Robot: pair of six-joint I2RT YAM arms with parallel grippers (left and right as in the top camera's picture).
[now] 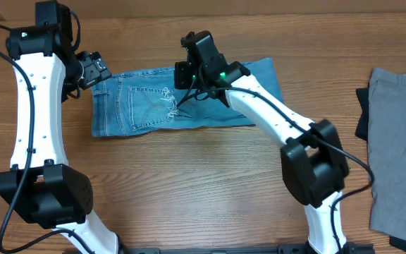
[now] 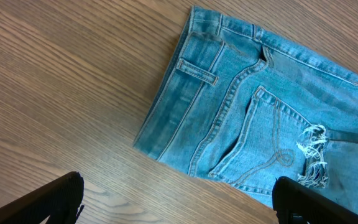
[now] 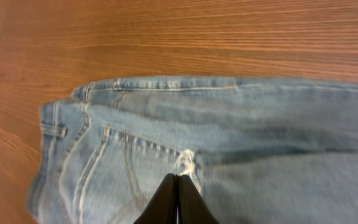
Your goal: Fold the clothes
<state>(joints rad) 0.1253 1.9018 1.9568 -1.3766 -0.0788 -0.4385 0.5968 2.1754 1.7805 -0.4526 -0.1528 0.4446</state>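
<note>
The right claw (image 3: 178,180) was closed, its two fingers pressed together into one dark point just over a whitish frayed patch (image 3: 186,163). Whether any cloth was pinched between them could not be made out. The left claw (image 2: 178,186) was open, its two fingers (image 2: 61,199) spread wide at the bottom corners of the left wrist view and holding nothing.

One pair of jeans (image 1: 139,106) lay flat on the wooden surface (image 1: 189,183), toward the far side and between the two arms. It formed a long rectangle with the frayed patch resting on a back pocket (image 2: 266,137). From overhead, the right arm (image 1: 273,116) crossed the jeans and hid part of their middle. The left claw hung near their left edge, but its fingers were hard to pick out there.

At the far right lay two more garments: a grey cloth (image 1: 400,141), cut off by the picture's edge, and a black cloth (image 1: 362,116), showing only as a narrow strip beside it.
</note>
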